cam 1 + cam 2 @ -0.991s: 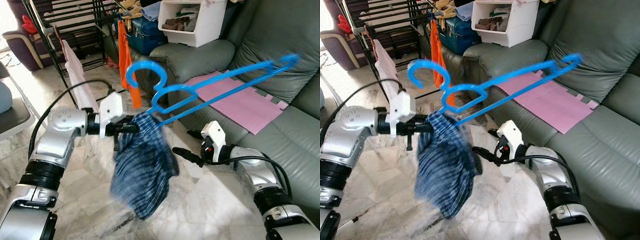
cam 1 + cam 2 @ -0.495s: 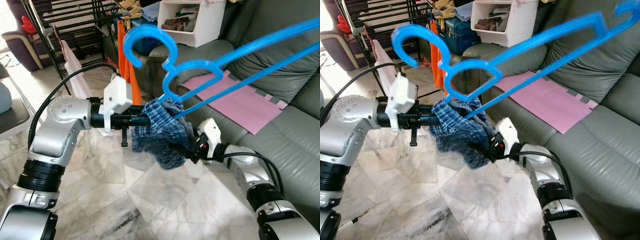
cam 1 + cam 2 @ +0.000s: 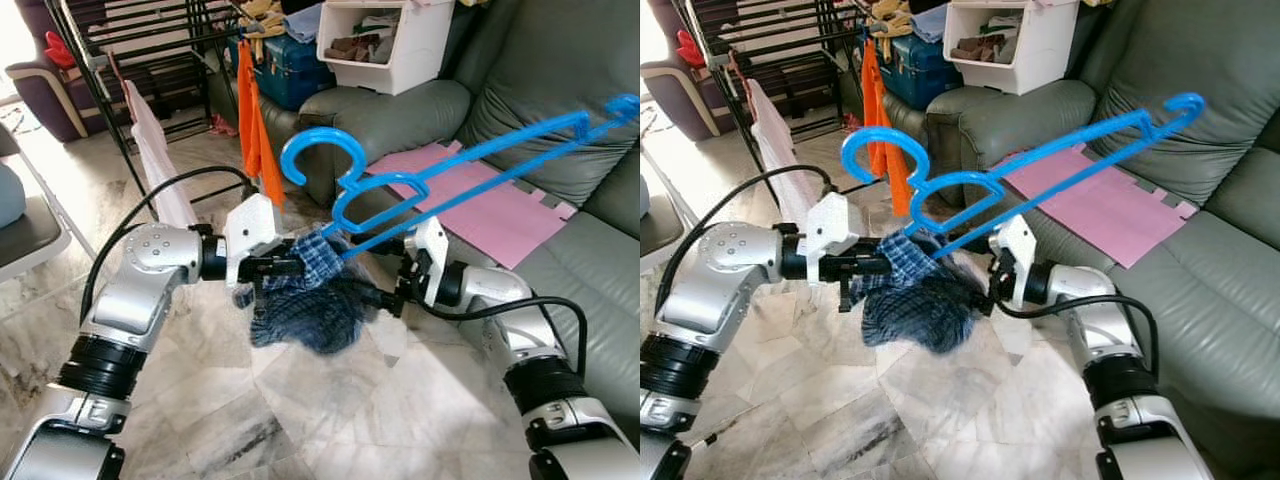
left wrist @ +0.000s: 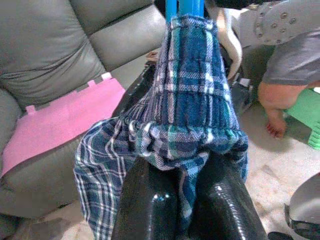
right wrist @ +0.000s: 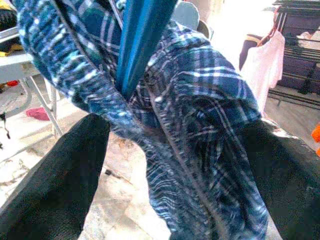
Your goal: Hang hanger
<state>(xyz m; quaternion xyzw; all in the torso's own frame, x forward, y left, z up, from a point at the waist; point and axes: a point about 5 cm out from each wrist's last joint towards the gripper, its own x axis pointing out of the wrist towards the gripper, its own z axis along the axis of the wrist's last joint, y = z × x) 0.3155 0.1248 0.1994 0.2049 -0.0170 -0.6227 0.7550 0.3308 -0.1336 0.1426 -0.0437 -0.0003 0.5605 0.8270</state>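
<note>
Hanger: blue plastic hanger (image 3: pixel 440 175), light and stiff, was held in mid-air between both arms, hook at 10 o'clock; best gripped at the neck.
Cloth: blue plaid garment (image 3: pixel 305 305), soft, bunched below.
Left gripper (image 4: pixel 185 192): pinched the cloth.
Right gripper (image 5: pixel 170 165): spread around the cloth.
Hidden: the hanger's lower bar inside the folds.

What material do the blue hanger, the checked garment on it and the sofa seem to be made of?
Blue hanger: likely moulded plastic, one uniform glossy colour with thin flat bars. Checked garment: soft woven cloth, probably cotton, with a blue plaid weave, bunched and drooping between the left gripper and right gripper. Sofa: grey leather or imitation leather, smooth with a dull sheen and soft creases.
</note>
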